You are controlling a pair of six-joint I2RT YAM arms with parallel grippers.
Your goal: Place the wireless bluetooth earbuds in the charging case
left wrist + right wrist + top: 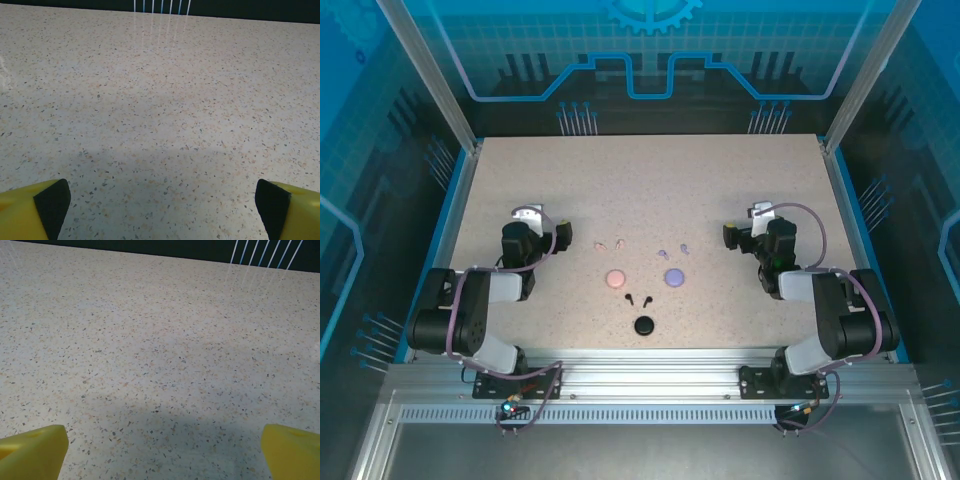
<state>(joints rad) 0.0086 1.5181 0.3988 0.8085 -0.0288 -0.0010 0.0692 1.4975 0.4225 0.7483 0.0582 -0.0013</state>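
Awaiting pickup: pale pink earbuds [610, 243], just beyond pink case [615, 279]. Left gripper [527, 214], right gripper [760, 212]: both released, empty. Advised: pinch one bud squarely, seat it stem downward.

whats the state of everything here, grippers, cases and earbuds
left gripper: open, empty, above the table
right gripper: open, empty
pink case: flat on the table, looks shut
lavender case: flat, looks shut
black case: flat, looks shut
pink earbuds: loose, behind the pink case
lavender earbuds: loose, behind the lavender case
black earbuds: loose, behind the black case
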